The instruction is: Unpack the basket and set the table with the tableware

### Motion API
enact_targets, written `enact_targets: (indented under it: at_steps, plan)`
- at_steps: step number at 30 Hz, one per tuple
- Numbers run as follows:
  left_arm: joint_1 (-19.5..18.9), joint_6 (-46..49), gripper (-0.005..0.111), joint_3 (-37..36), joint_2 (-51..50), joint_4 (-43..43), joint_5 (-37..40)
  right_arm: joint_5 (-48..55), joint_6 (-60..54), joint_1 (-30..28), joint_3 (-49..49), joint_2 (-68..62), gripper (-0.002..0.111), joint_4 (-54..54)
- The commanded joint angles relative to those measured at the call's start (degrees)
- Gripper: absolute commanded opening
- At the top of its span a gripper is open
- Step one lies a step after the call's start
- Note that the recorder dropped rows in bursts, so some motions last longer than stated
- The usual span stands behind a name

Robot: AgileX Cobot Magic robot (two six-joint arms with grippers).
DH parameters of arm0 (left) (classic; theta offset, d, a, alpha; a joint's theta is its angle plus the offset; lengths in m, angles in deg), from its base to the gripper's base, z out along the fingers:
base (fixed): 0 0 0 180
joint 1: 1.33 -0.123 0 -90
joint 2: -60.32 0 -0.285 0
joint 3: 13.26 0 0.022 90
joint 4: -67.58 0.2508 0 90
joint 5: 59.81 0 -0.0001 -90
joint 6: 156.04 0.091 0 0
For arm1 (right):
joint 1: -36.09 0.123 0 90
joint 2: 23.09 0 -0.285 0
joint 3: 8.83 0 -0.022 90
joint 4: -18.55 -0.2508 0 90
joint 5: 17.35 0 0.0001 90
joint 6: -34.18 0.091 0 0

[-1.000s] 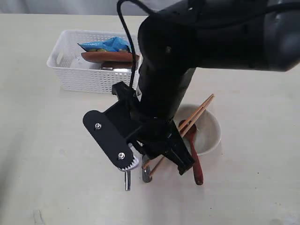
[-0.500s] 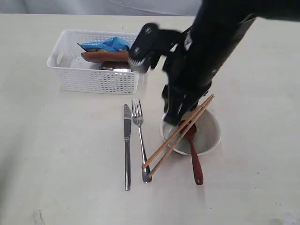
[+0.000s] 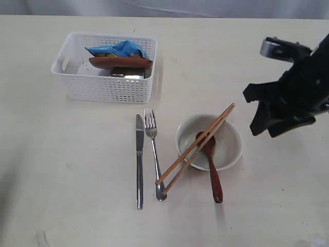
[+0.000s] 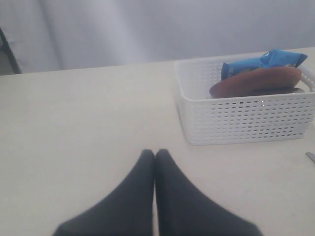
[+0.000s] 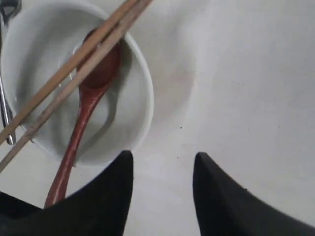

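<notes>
Right jaws apart, empty; wooden plate, well apart from them, judged stiff and light: grip its rim.

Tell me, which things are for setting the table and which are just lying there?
For the job: basket, knife, fork, chopsticks, spoon, bowl, wooden plate.
Just lying about: blue snack packet, inside the basket.
</notes>
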Motion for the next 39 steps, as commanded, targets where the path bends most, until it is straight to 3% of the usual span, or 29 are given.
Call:
enact_targets:
  at_steps: [1,7,15,21,39]
  plan:
    - [0.4,0.0,0.000,-0.1,0.2,-0.3,-0.6,-6.7,-4.2,-0.8,-5.4,0.5,0.038,-5.1]
    - [0.4,0.0,0.000,-0.1,0.2,-0.3,-0.6,-13.2,-10.5,-0.8,-9.8,0.5,0.038,-14.5]
    - [0.4,0.0,0.000,-0.1,0.2,-0.3,-0.6,-16.3,-10.8,-0.5,-9.8,0.5,0.038,-12.2]
    - [0.4,0.0,0.000,-0.1,0.2,-0.3,-0.6,-20.5,-1.3,7.2,-9.8,0.5,0.038,-0.7]
    - [0.4,0.0,0.000,-0.1,0.2,-0.3,-0.6,-23.5,5.5,11.7,-9.8,-2.5,0.038,0.2]
